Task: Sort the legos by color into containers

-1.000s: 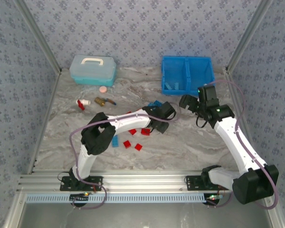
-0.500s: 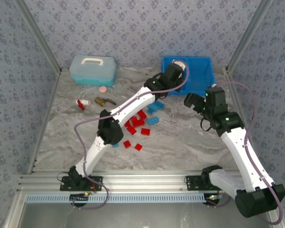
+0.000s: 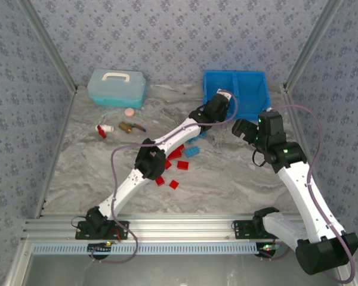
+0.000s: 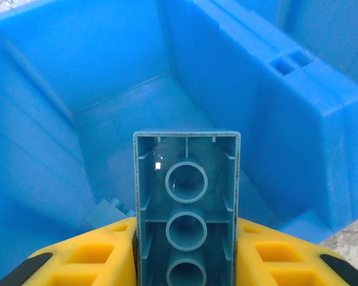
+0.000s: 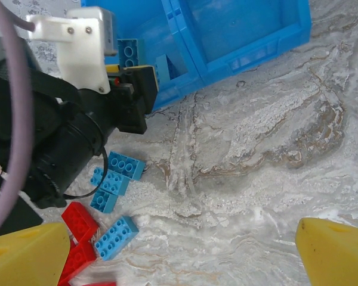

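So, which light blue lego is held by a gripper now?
The light blue lego clamped in the left gripper, above the bin's left compartment; the other blue ones lie free on the table or in the bin.

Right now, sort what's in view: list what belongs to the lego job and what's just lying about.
Job: light blue lego in the left end effector; loose light blue legos; red legos; blue two-compartment bin.
Lying about: teal lidded box; pink disc; brass-coloured object.
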`<action>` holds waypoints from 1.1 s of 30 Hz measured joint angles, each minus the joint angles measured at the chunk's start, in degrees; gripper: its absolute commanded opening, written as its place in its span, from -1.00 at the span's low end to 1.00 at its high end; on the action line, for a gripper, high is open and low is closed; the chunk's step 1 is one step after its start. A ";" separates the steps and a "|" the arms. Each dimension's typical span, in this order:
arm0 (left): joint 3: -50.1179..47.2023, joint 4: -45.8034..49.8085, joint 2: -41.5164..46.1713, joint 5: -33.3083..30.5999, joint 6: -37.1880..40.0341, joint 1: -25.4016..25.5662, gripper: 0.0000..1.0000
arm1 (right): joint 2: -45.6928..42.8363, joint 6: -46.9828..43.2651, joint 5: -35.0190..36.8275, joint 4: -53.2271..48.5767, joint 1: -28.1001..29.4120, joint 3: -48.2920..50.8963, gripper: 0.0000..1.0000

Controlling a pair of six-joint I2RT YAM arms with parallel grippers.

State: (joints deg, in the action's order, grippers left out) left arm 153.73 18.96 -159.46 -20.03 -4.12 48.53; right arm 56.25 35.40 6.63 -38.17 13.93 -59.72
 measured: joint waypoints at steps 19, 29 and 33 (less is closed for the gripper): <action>-1.92 9.33 10.25 1.38 -1.53 0.35 0.28 | 0.02 1.25 0.00 0.07 -0.04 0.35 1.00; -34.49 15.85 47.04 13.64 0.39 1.18 0.36 | 0.02 1.25 0.04 0.17 -0.15 0.35 1.00; -41.42 21.18 51.25 17.99 4.11 1.53 0.37 | 0.02 1.25 0.00 0.20 -0.20 0.35 1.00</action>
State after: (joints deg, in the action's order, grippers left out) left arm 112.31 40.14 -108.20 -2.04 -0.01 50.06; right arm 56.27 36.64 6.63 -37.98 13.74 -59.37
